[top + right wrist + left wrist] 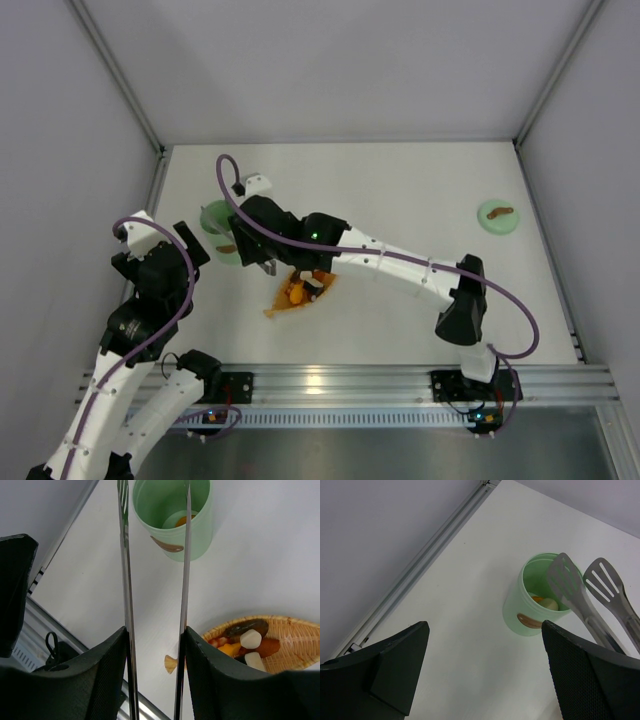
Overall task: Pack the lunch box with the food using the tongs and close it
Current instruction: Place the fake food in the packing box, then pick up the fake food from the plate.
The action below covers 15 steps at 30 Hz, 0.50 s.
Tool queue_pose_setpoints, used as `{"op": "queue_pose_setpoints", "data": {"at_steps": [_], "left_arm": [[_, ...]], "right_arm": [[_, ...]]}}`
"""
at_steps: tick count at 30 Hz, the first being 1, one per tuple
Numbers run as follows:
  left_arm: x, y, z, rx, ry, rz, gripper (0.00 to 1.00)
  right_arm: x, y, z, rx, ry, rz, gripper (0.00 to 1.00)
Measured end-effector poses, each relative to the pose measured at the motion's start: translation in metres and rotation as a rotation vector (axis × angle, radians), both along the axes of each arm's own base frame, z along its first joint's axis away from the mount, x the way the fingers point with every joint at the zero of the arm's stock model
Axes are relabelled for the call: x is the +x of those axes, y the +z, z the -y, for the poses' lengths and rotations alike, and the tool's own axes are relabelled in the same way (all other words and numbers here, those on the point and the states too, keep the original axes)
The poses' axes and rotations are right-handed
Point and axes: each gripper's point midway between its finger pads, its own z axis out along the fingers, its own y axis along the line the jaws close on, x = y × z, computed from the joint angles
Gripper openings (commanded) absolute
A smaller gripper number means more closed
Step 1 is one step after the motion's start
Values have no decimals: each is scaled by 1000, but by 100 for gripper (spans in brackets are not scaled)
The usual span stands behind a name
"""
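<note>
A: Where's the lunch box [201, 535]?
B: Ten o'clock from the tray [295, 640], some food [182, 519] inside.
A: The claws?
B: Right claw [156, 641] grips the tongs [186, 555], tips over the box. Left claw [482, 630] is spread, empty.

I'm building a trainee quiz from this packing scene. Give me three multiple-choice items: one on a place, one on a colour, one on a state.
1. Where is the round mint-green plastic lid?
A. in the tray
B. on the table, far right side
C. in a pincer

2. What colour is the leaf-shaped woven tray?
A. orange
B. blue
C. black

3. The left pincer is:
A. open and empty
B. shut on a food piece
C. shut on the lid

Answers: B, it lies alone near the right wall; A, the weave shows orange; A, only bare table shows between its wide-apart jaws.
</note>
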Motion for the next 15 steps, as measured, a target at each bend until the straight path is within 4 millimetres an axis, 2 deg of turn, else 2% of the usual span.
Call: {"op": "queue_pose_setpoints", "data": {"at_steps": [4, 7, 9, 15], "left_arm": [[0, 0, 0, 0, 0, -1, 99], [0, 0, 0, 1, 0, -1, 99], [0, 0, 0, 1, 0, -1, 99], [0, 0, 0, 0, 0, -1, 99]], "right_arm": [[5, 0, 6, -16, -32, 19, 45], [2, -1, 23, -37, -49, 24, 45], [-2, -1, 40, -52, -60, 24, 45], [-20, 3, 110, -60, -130, 20, 45]]}}
